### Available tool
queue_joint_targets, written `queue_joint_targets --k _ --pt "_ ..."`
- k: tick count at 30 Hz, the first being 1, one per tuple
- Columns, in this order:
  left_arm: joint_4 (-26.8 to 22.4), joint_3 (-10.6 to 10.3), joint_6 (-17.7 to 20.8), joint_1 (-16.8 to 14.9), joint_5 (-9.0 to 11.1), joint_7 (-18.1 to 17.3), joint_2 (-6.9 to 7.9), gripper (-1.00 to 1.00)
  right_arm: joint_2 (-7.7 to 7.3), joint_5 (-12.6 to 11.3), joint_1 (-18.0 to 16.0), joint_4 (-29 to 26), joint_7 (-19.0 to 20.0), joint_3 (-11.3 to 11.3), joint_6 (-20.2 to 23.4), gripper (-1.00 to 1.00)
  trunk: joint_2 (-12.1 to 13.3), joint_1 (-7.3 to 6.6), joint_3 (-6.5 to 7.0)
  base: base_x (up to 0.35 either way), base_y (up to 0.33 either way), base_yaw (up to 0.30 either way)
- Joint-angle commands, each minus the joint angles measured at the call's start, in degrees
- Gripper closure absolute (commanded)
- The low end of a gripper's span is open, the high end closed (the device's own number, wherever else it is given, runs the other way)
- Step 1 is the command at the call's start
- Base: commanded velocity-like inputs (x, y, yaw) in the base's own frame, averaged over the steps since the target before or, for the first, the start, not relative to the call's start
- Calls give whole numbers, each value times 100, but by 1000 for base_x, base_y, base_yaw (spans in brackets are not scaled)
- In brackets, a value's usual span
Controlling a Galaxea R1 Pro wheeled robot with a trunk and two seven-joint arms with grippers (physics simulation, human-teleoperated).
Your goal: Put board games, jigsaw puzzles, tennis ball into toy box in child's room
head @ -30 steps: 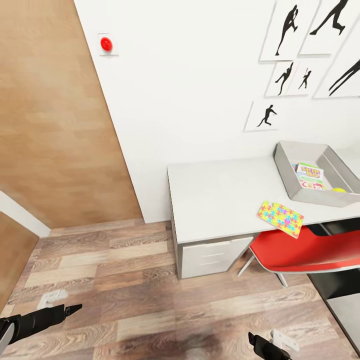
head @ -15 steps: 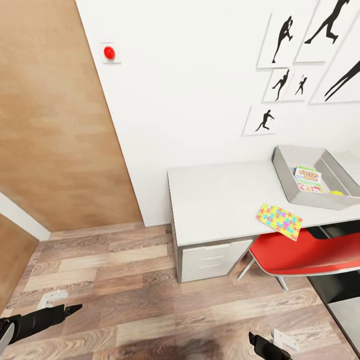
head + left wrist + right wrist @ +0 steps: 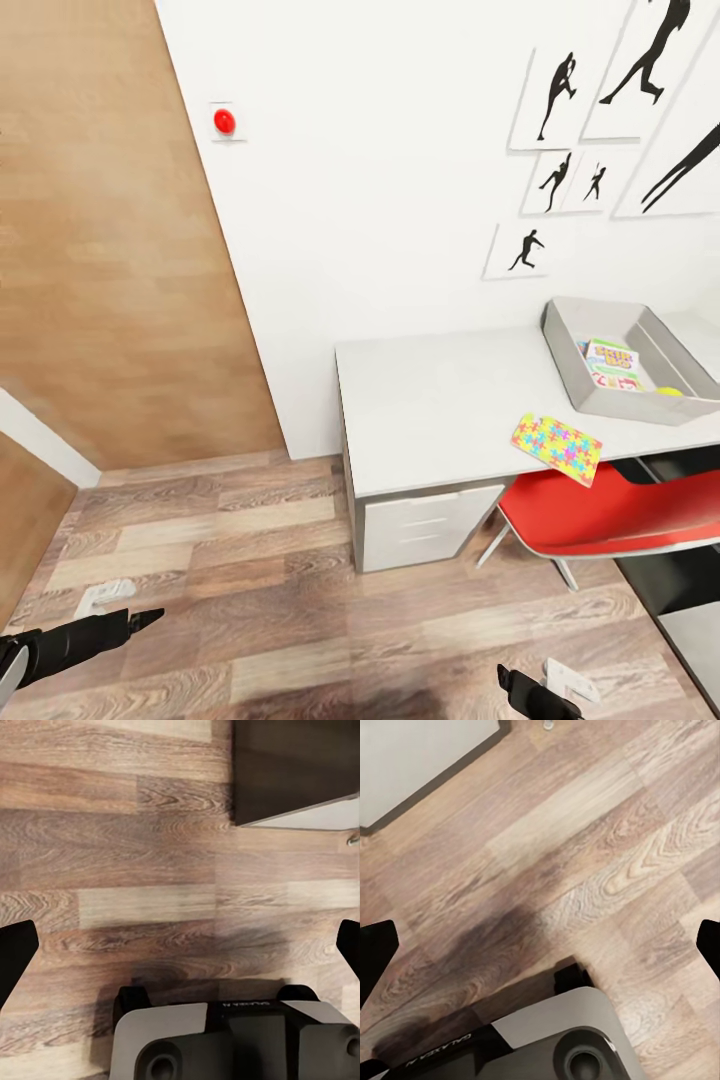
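Observation:
The table (image 3: 440, 400) stands against the white wall at the right of the head view. On its right end sits the grey toy box (image 3: 640, 408), holding a board game (image 3: 612, 362) with a white-green lid and the yellow tennis ball (image 3: 670, 391). A bright jigsaw puzzle (image 3: 557, 447) lies at the table's front edge, slightly overhanging. My left gripper (image 3: 140, 620) (image 3: 180, 945) and right gripper (image 3: 530, 695) (image 3: 540, 945) hang low over the wood floor, far from the table. Both are open with nothing between their fingers.
A red chair (image 3: 610, 510) is tucked under the table beside a white drawer unit (image 3: 425, 525). A wooden panel (image 3: 100, 250) fills the left wall, and a red button (image 3: 224, 121) is on the white wall. Plank floor (image 3: 250, 560) lies between me and the table.
The whole head picture has shifted slightly, so the camera has moved. Table, toy box and puzzle keep their places relative to each other. Both grippers hang as before.

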Motion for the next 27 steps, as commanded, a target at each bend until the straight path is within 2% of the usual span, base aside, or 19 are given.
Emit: queue_joint_targets --k 1,27 --pt "-1 9 46 -3 31 -12 0 -100 -10 -45 -3 -12 -51 48 1 -100 -10 3 0 0 0 0" --pt "-1 9 46 -3 31 -12 0 -100 -15 -59 -3 -12 33 47 1 -100 -10 3 238 0 0 0"
